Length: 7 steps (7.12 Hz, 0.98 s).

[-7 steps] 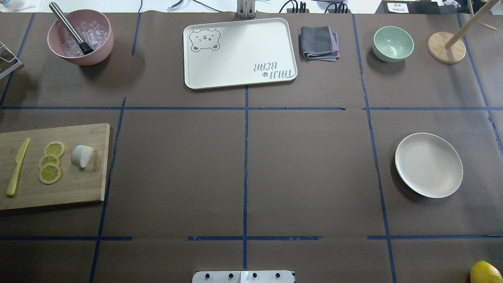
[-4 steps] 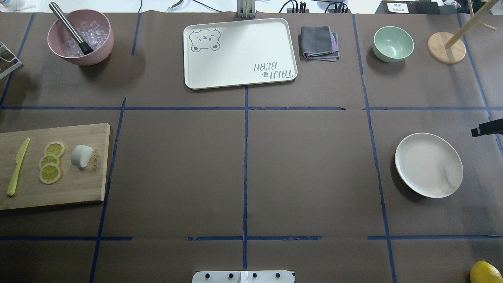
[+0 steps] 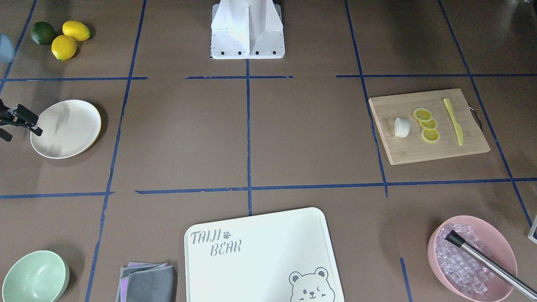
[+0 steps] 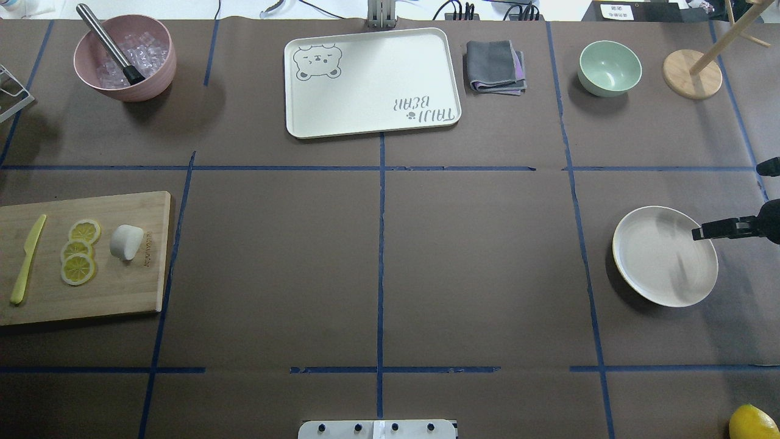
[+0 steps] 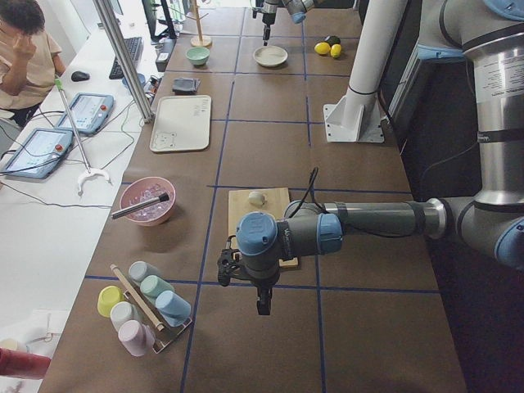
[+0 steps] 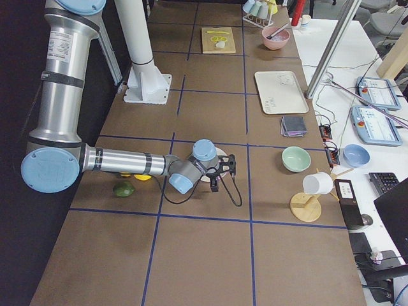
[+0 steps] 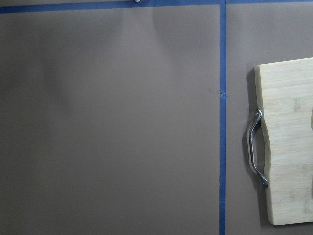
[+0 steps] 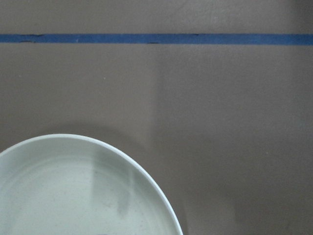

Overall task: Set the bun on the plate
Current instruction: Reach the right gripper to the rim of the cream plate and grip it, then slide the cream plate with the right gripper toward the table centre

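You had the right gripper (image 4: 726, 201) at the plate's (image 4: 655, 274) outer side, fingers spread wide and holding nothing. One finger (image 4: 725, 228) reached over the plate's rim; the other sat farther back by the overhead view's edge. Bun (image 4: 126, 241) lay on the wooden cutting board (image 4: 122, 292) on the robot's left side of the table, just beside three overlapping lemon slices (image 4: 79, 253), with a yellow-green plastic knife (image 4: 27, 259) past those. Bun and plate were well apart. Your left gripper (image 5: 260, 295) hung off the board's metal-handle (image 7: 257, 147) end. It showed only in the left side view, its fingers wide apart.
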Available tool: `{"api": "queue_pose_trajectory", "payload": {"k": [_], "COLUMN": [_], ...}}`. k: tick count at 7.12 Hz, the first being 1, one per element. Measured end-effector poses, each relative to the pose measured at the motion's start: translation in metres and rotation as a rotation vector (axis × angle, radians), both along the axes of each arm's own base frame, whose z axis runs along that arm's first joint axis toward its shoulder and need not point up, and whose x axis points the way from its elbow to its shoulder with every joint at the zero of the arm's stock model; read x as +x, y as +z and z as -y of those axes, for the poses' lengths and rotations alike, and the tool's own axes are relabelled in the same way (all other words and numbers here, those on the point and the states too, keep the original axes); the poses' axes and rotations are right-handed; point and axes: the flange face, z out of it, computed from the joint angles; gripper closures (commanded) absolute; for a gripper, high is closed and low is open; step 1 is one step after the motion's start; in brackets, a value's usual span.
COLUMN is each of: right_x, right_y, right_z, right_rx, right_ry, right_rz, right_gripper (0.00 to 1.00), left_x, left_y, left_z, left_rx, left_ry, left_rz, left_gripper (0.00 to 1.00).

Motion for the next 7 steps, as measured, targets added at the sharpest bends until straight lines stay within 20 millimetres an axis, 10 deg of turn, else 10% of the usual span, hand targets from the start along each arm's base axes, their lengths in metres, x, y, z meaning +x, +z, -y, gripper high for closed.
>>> {"api": "queue_pose_trajectory", "payload": {"k": [2,4,7], "right_x": [-0.014,-0.014,-0.017], "right_y": [0.005,0.011,-0.007], "right_z": [-0.010,-0.017,-0.014], "right_rx": [-0.003,-0.009,0.024], "right_ry": [-0.031,-0.037,-0.047], "right_rz": [-0.013,-0.024,-0.002], "right_gripper": [0.25,0.92,1.00], "left_x": [0.000,0.001,0.001], "left_y": [0.001,0.002,0.003], "left_z": [-0.001,-0.002,-0.002], "left_rx": [-0.005,-0.008,-0.011], "left_ry": [0.000,0.001,0.001], "left_rz": [0.000,0.000,-0.001], "left_gripper": [0.00,0.00,0.00]}}
